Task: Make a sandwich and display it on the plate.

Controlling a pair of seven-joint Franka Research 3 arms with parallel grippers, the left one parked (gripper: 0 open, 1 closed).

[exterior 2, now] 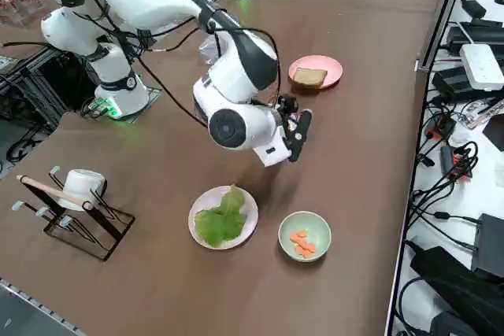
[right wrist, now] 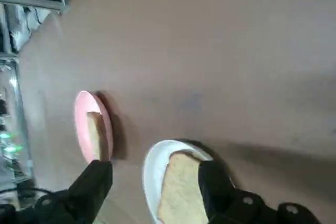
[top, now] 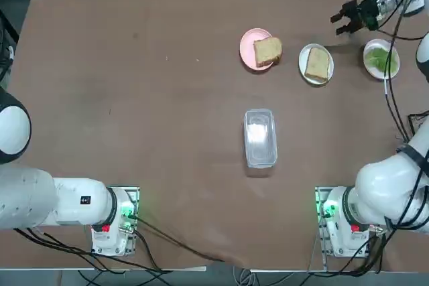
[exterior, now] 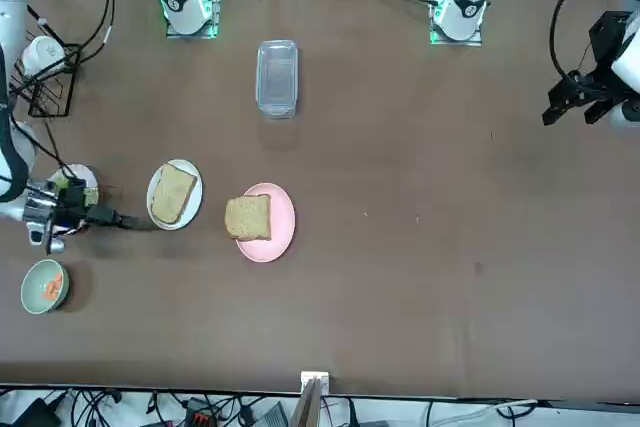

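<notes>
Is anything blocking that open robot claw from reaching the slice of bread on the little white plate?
Nothing visible does. The right gripper hangs open above the table with the tan bread slice on the small round white plate framed between its fingers. The pink round plate sits off to one side.

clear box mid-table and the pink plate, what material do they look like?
Clear box: looks like transparent plastic, glossy; the table shows through and light glares off the lid. Pink plate: smooth, matte, opaque pink, plastic or glazed ceramic, can't tell which. It holds a bread slice.
</notes>
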